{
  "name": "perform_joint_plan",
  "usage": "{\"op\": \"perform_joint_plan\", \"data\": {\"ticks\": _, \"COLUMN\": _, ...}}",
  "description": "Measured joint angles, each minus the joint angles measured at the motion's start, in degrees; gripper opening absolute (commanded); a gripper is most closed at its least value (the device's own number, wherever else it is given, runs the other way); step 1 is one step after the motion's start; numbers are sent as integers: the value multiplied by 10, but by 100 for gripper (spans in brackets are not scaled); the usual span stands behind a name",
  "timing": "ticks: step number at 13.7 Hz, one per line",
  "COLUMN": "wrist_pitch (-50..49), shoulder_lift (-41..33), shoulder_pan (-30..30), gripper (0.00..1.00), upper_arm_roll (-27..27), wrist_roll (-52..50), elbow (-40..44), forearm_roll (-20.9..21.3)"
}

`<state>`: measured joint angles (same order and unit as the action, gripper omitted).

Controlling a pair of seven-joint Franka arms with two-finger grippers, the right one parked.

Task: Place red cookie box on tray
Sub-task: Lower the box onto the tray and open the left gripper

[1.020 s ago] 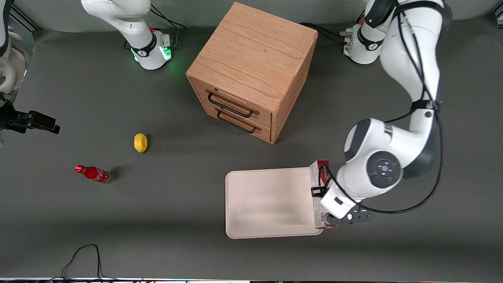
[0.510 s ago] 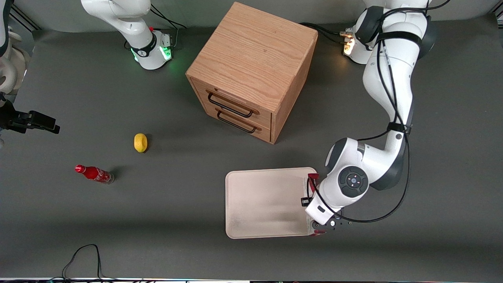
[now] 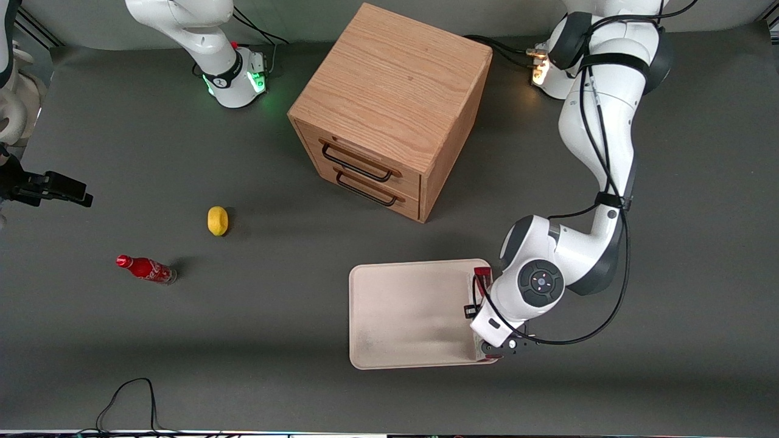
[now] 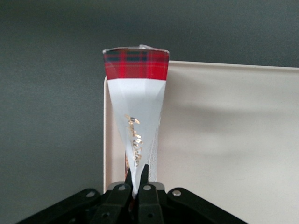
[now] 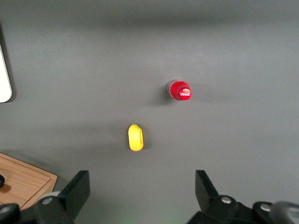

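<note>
Now red cookie box [image 4: 136,100] at the tray [image 3: 401,313] edge, lower right of the frame.
Gripper [image 4: 137,179] fingers pinch its narrow end; the carton seems light, stiff and crushable, so hold gently.

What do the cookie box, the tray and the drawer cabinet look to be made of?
Red cookie box: likely printed cardboard, creased panels, pinched in the end effector at the tray's edge. Tray: probably matte plastic, cream, rounded rim. Drawer cabinet: wood or veneer, visible grain; its dark handles look metal.
</note>
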<state>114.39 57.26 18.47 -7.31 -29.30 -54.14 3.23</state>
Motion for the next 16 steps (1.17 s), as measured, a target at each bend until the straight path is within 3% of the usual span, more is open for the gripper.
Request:
{"op": "perform_joint_plan", "data": {"ticks": 1, "wrist_pitch": 0, "shoulder_lift": 0, "shoulder_pan": 0, "gripper": 99, "upper_arm_roll": 0, "wrist_roll": 0, "elbow": 0, "forearm_roll": 0}}
{"op": "perform_joint_plan", "data": {"ticks": 16, "wrist_pitch": -28, "shoulder_lift": -24, "shoulder_pan": -1, "gripper": 100, "upper_arm_roll": 4, "wrist_roll": -9, "elbow": 6, "forearm_roll": 7}}
